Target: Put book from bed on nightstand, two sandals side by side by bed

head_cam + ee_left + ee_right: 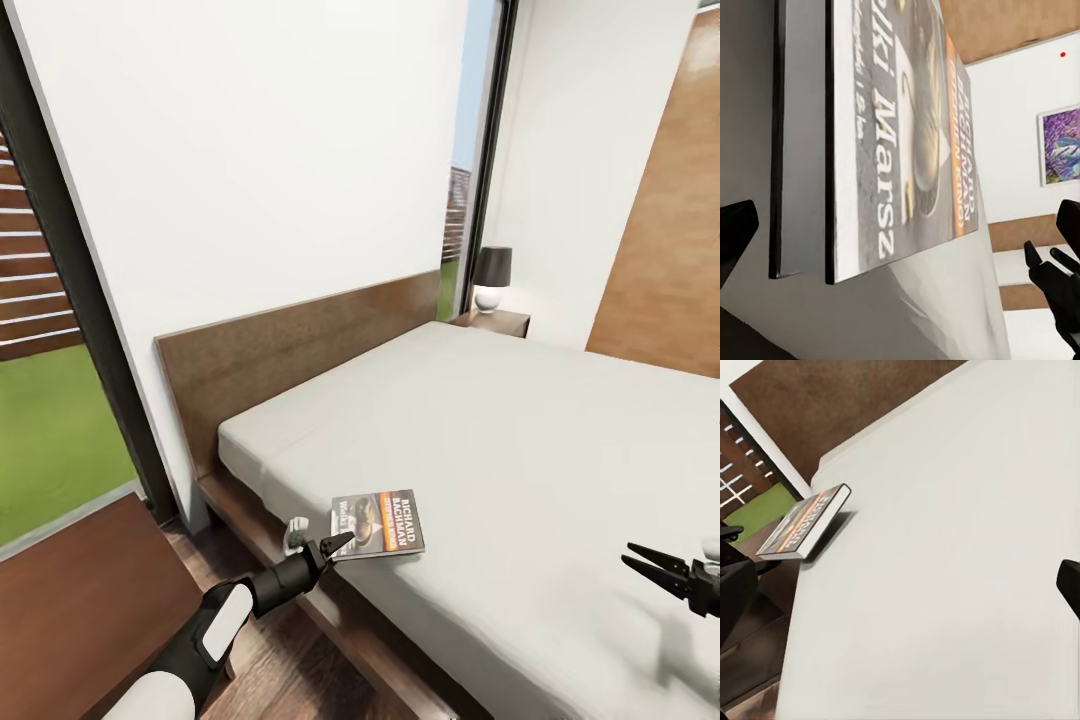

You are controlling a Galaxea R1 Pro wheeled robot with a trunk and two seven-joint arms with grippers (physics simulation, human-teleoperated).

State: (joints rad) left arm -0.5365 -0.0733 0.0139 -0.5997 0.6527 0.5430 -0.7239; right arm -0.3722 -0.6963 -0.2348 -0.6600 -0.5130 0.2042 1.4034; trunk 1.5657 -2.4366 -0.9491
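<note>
I am seeing the book (378,525) lying flat on the bed (520,440), at the mattress edge nearest the left hand (334,549), its corner jutting over that edge. The cover's band is reading "RICHARD BACHMAN"; in the left wrist view (900,142) I am also making out large white letters "Marsz", the start of the line being cut off. The left hand is sitting spread at the book's near corner, one fingertip reaching the corner; I cannot tell whether it is touching. The right hand (660,572) is hovering released over the mattress, well apart from the book, partly cut off by the frame edge. Beyond the far side of the bed, a nightstand (497,322) is carrying a dark-shaded lamp (491,277). Beside the bed's near side, another dark-brown surface (80,600) is showing, mostly cut off.
</note>
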